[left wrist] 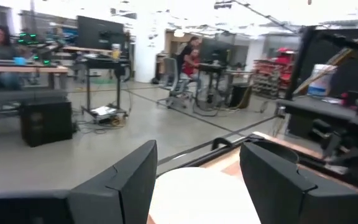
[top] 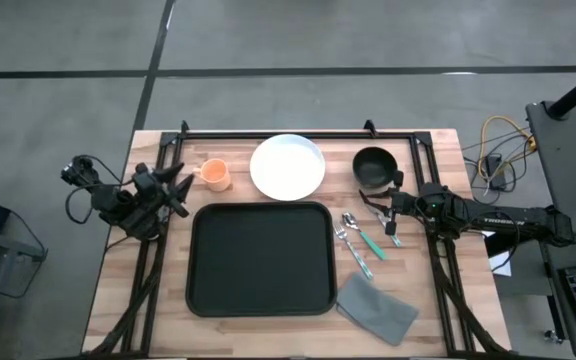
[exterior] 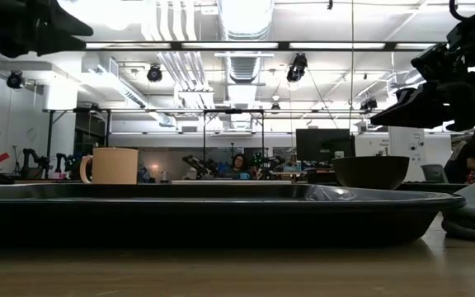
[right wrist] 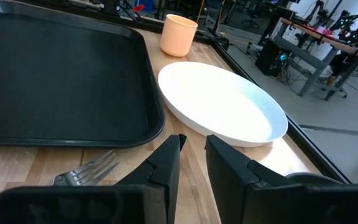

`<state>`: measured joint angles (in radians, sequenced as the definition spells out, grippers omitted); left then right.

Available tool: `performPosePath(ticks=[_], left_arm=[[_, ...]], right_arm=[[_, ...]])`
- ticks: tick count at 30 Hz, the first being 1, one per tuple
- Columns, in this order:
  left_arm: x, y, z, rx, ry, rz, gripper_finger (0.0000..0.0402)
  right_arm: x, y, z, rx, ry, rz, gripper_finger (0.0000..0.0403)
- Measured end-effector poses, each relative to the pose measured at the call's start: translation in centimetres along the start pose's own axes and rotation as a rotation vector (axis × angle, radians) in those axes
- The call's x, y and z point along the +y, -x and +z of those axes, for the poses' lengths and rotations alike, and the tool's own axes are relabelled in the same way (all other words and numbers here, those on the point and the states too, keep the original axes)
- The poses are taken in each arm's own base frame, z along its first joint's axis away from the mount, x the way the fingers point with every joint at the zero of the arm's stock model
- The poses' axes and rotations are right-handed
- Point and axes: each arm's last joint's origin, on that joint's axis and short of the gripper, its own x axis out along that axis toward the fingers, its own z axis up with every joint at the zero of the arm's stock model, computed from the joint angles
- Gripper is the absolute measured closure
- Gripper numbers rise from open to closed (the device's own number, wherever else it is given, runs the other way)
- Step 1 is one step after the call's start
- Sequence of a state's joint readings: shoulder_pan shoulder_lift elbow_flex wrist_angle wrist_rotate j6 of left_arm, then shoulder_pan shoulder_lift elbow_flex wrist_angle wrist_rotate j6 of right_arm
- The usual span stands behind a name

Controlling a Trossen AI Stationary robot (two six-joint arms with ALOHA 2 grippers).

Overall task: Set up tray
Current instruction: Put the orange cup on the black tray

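Note:
The black tray (top: 260, 258) lies flat on the wooden table and fills the foreground of the low view (exterior: 213, 206). My left gripper (top: 180, 186) hovers open near the table's left edge, beside the orange cup (top: 215, 175), pointing toward the white plate (left wrist: 197, 193). My right gripper (top: 389, 214) hangs above the table (exterior: 423, 103) right of the tray, over the cutlery; its fingers (right wrist: 193, 155) stand a narrow gap apart with nothing between them. It faces the plate (right wrist: 222, 102), the cup (right wrist: 179, 35) and the tray (right wrist: 61, 74).
The white plate (top: 288, 167) and the black bowl (top: 374, 166) sit beyond the tray. A fork (right wrist: 86, 171), a spoon (top: 350, 222) and a teal-handled utensil (top: 372, 243) lie right of the tray, and a grey folded cloth (top: 376, 308) nearer. A black frame rail borders the table.

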<state>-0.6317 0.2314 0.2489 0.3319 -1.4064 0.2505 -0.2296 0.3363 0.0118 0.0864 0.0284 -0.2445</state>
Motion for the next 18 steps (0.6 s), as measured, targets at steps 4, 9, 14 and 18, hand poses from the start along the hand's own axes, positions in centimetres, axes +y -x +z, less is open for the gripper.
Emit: performPosePath(ticks=[4,9,14,18], left_arm=[[-0.1,-0.1,-0.3,0.012,-0.002,-0.052,0.0192],[-0.5,-1.7,-0.9,0.1,-0.037,-0.026,0.0192],[0.4,-6.3,-1.5,0.255,0.014,-0.03,0.0192],[3.3,-9.9,-1.1,0.345,0.091,-0.116,0.0192]], right_arm=[[0.0,0.0,0.0,0.0,0.0,0.0,0.0335],[0.0,0.0,0.0,-0.001,0.001,0.0,0.0335],[0.0,0.0,0.0,0.0,0.001,0.001,0.0335],[0.0,0.0,0.0,0.0,0.001,0.001,0.0335]])
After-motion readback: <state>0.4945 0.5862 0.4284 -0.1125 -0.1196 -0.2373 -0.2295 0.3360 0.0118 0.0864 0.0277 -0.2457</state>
